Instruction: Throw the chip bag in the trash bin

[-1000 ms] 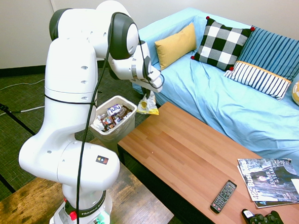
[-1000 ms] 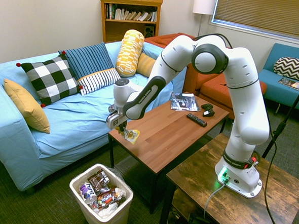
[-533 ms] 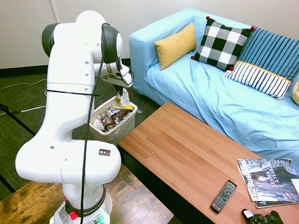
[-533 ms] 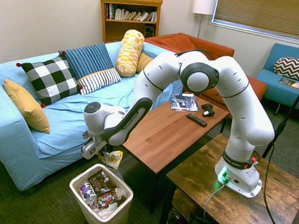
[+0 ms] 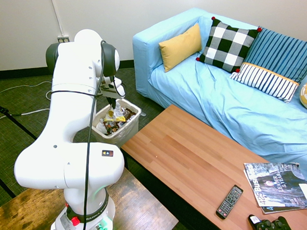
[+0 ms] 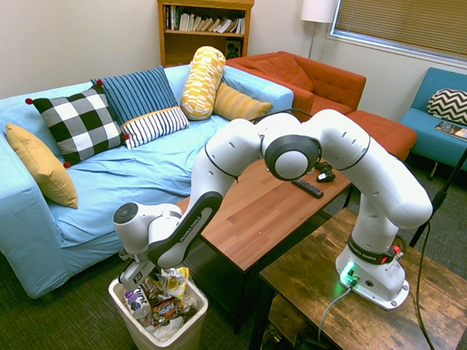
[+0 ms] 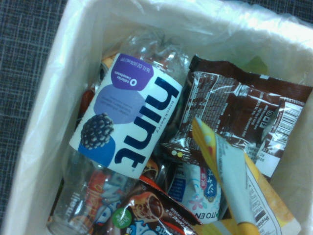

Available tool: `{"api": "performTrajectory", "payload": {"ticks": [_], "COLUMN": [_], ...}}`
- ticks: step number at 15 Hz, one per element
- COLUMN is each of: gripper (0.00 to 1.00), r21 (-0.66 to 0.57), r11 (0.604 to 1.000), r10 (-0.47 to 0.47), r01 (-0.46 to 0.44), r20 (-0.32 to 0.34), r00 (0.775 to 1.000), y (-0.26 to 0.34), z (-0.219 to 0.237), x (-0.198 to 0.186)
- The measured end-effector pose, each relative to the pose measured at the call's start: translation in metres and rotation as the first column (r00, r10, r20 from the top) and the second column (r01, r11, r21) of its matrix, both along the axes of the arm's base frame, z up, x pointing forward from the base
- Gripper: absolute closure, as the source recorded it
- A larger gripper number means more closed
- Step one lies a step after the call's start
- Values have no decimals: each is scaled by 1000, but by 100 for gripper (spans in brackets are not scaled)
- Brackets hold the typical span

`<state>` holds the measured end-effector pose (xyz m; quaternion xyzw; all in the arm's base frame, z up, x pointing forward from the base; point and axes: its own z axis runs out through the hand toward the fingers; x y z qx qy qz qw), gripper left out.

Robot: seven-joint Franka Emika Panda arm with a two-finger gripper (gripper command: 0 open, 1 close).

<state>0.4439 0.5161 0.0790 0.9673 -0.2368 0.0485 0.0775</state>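
Second exterior view, chip bag lowered from tabletop height into trash bin

From here I can't see the gripper's fingertips, hidden behind the chip bag over the trash bin.

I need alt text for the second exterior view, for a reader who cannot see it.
A white robot arm reaches down from a side table and holds the chip bag in its shut gripper just above the trash bin, full of wrappers. Behind are a wooden coffee table and a blue sofa with cushions.
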Motion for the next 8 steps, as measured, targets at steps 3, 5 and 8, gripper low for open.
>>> {"api": "performTrajectory", "payload": {"ticks": [3, 5, 8], "gripper": [0, 0, 0], "r21": [2, 12, 33], "r11": [1000, 1000, 999], "r10": [-12, -21, -41], "r01": [12, 21, 41], "r20": [4, 4, 7], "r00": [1000, 1000, 999], "y": [-1, 2, 11], "z": [-2, -1, -1], "x": [5, 8, 14]}}
